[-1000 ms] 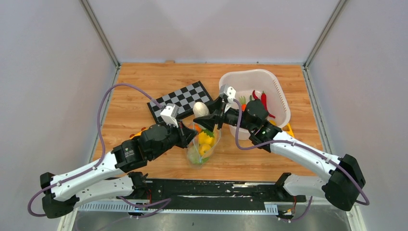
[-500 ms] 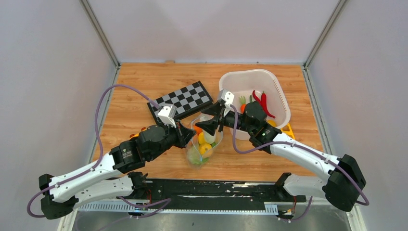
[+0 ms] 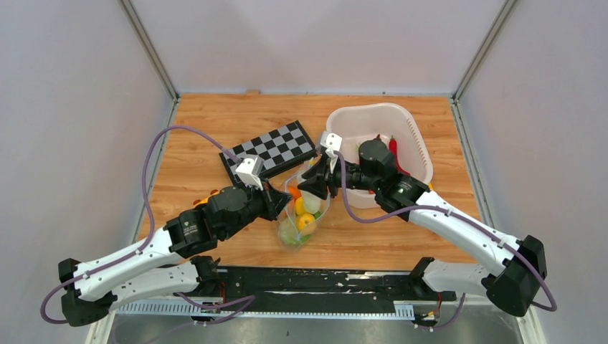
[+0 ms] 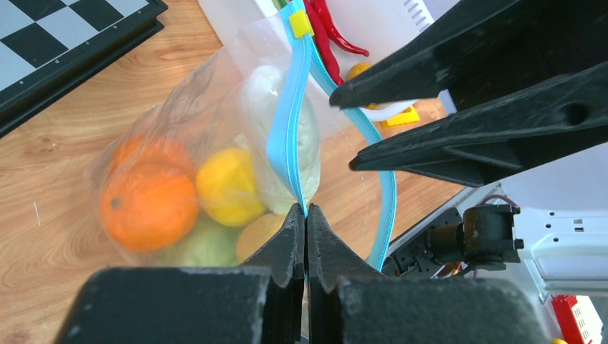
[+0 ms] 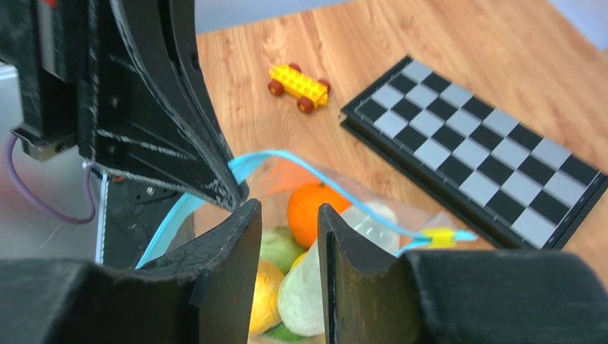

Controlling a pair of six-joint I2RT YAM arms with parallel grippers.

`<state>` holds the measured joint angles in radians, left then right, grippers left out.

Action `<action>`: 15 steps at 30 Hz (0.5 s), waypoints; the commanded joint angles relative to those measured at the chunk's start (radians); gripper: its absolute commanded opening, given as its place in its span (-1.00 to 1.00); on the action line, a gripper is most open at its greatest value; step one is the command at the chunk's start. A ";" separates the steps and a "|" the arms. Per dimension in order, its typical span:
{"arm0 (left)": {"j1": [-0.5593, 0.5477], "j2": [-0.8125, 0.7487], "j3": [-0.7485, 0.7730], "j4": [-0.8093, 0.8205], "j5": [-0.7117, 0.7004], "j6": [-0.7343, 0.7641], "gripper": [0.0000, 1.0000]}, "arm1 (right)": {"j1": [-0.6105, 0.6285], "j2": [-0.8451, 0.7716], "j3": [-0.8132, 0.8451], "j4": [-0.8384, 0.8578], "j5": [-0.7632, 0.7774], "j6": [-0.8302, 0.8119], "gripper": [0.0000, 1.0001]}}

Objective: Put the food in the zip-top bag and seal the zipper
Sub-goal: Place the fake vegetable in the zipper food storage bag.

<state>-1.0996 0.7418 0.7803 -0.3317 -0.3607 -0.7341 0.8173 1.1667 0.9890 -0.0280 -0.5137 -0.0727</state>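
The clear zip-top bag (image 3: 302, 215) stands on the wood between my arms, its mouth held open. In it lie an orange (image 4: 149, 202), a yellow lemon (image 4: 225, 186), a green cabbage (image 4: 203, 246) and the white radish (image 4: 285, 136). My left gripper (image 4: 306, 208) is shut on the teal-blue zipper (image 4: 285, 147) at the near edge of the mouth. My right gripper (image 5: 289, 218) is open and empty just above the mouth, with the radish (image 5: 315, 287) below it. Red peppers (image 3: 392, 147) lie in the white basket (image 3: 401, 116). In the top view the left gripper (image 3: 277, 198) and right gripper (image 3: 308, 188) flank the bag.
A chessboard (image 3: 272, 147) lies just behind the bag and also shows in the right wrist view (image 5: 473, 143). A yellow toy car (image 5: 299, 84) sits on the wood to the left of the bag. The zipper's yellow slider (image 5: 439, 236) is at the far end of the strip.
One second ago my right gripper held the white radish above the bag. The radish is now inside the bag and the right gripper is open and empty over the mouth. The left arm has not moved.
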 commanded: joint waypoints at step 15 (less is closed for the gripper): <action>-0.004 0.034 0.017 0.043 0.003 -0.008 -1.00 | 0.041 0.197 0.106 -0.210 0.098 0.012 0.06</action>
<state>-1.0996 0.7765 0.7803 -0.3164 -0.3592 -0.7345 0.8291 1.3434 1.0420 -0.2436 -0.3679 -0.0540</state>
